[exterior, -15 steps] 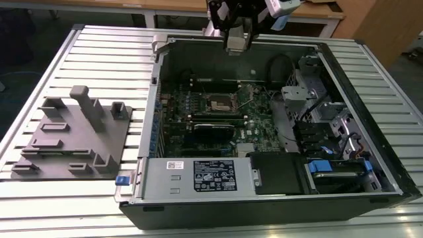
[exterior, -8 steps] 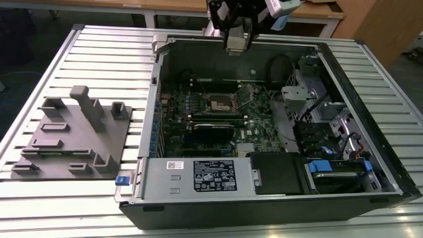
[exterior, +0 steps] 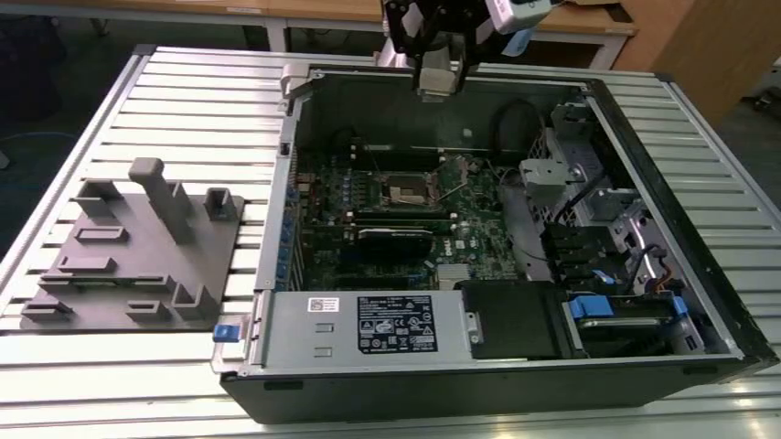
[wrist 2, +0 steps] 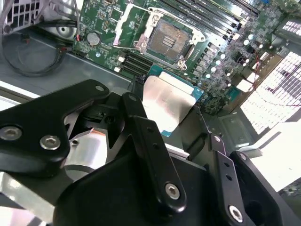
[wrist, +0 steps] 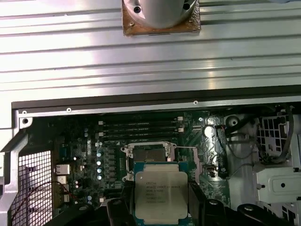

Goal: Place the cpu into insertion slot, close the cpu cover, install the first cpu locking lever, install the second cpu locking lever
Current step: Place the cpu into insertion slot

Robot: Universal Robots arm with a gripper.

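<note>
Tool (wrist 2: 167, 115) pinches the cpu (wrist: 161, 193) by two opposite edges and holds it in the air over the open computer case (exterior: 683, 302), well apart from the insertion slot (wrist 2: 169, 35). The slot is bare, contacts exposed. Risk: the chip lands skewed or off-centre and bends contacts. The thin edge grip could slip.

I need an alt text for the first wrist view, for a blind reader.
The gripper holds the cpu, silvery top showing, between its black fingers, in front of the empty insertion slot on the green circuit board. The board lies inside an open computer case on a ribbed metal table.
</note>
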